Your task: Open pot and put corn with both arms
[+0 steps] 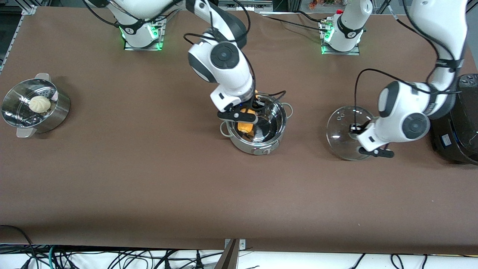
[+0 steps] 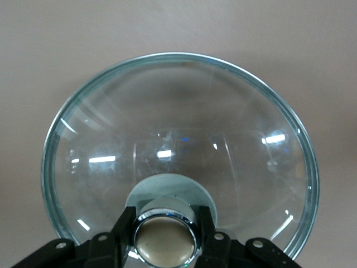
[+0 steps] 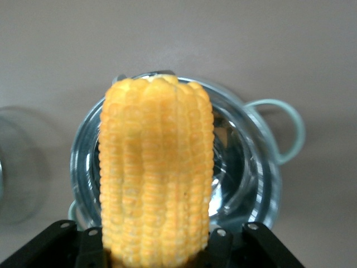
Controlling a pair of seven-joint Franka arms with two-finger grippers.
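The steel pot [image 1: 261,127] stands open at mid-table, its lid off. My right gripper [image 1: 248,114] is shut on the yellow corn [image 1: 246,125] and holds it over the pot's mouth; in the right wrist view the corn [image 3: 156,173] hangs above the pot [image 3: 251,167]. My left gripper [image 1: 360,136] is shut on the brass knob [image 2: 166,239] of the glass lid [image 1: 345,129], which is held toward the left arm's end of the table, beside the pot. The lid's glass [image 2: 178,139] fills the left wrist view.
A perforated steel steamer [image 1: 35,106] with a white bun [image 1: 40,103] stands at the right arm's end of the table. A large black cooker [image 1: 459,123] stands at the left arm's end, close to the left arm.
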